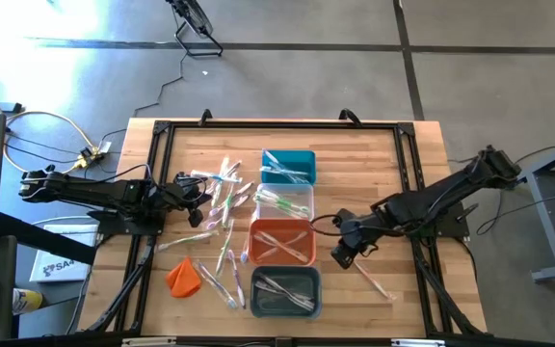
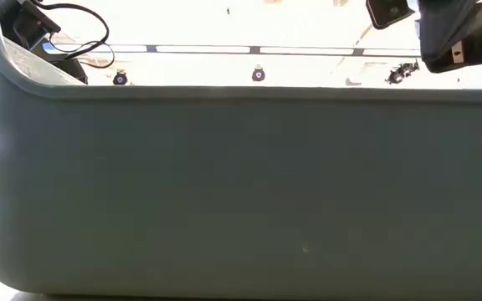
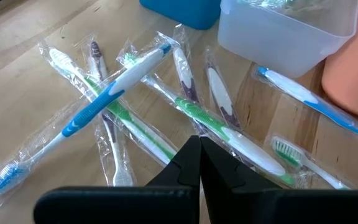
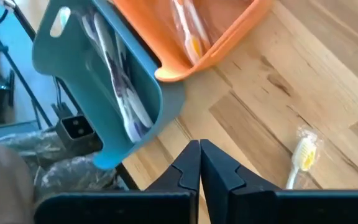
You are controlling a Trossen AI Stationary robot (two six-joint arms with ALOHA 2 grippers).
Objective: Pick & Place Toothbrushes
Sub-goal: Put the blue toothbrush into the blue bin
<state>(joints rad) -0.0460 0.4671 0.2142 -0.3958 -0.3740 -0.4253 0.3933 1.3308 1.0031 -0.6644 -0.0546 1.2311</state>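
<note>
Wrapped toothbrushes [image 3: 114, 93] lie scattered on the desk [image 1: 374, 154] just ahead of the left gripper [image 3: 199, 144], whose fingers are pressed together on nothing. One more brush [image 4: 301, 157] lies just beside the right gripper [image 4: 199, 148], also closed and empty, near the orange bin [image 4: 185, 62] and grey bin [image 4: 79, 99], both with brushes inside.

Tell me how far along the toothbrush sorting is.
Partly done: the teal bin, clear bin, orange bin and grey bin each hold brushes. Nothing in hand: left gripper and right gripper are shut and empty. Left: the loose pile and one toothbrush beside the right gripper.
</note>
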